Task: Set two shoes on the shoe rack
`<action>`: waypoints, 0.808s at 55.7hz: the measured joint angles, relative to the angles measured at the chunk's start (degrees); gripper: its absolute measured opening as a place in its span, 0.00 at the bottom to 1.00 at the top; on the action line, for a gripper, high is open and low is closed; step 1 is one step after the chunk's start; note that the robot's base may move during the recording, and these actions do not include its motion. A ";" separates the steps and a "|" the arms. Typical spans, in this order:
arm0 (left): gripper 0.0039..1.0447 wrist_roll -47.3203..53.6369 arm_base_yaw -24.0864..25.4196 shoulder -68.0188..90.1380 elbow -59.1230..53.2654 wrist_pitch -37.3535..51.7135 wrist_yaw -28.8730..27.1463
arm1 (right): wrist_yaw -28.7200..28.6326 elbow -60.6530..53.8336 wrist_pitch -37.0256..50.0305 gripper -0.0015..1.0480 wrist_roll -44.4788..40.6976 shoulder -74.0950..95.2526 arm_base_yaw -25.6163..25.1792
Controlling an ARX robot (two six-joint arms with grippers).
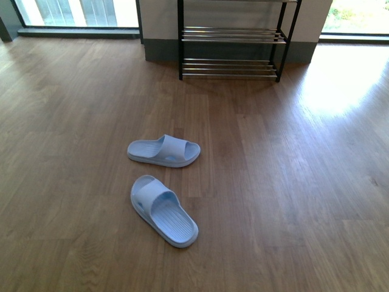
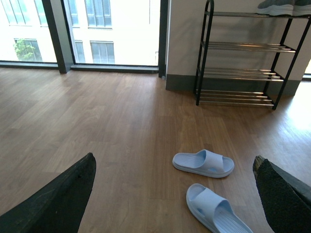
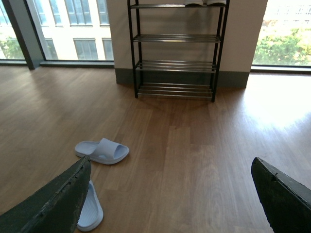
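Note:
Two grey shoes with white soles sit on the top tier of the shoe rack, cut off by the frame edge; only their soles show in the right wrist view. The black-framed shoe rack with silver bars stands against the far wall. My left gripper is open, holding nothing, high over the wooden floor. My right gripper is open too, with nothing in it. Neither arm shows in the front view.
Two light blue slides lie on the floor between me and the rack: the far one sideways, the near one angled. Both show in the left wrist view. Big windows flank the wall.

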 joint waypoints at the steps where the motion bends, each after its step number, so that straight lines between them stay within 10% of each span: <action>1: 0.91 -0.02 0.00 0.00 0.00 0.02 0.00 | 0.00 0.00 0.00 0.91 -0.02 0.00 0.00; 45: 0.91 -0.02 0.00 0.00 0.00 0.00 -0.09 | -0.13 0.00 0.00 0.91 -0.02 0.04 0.00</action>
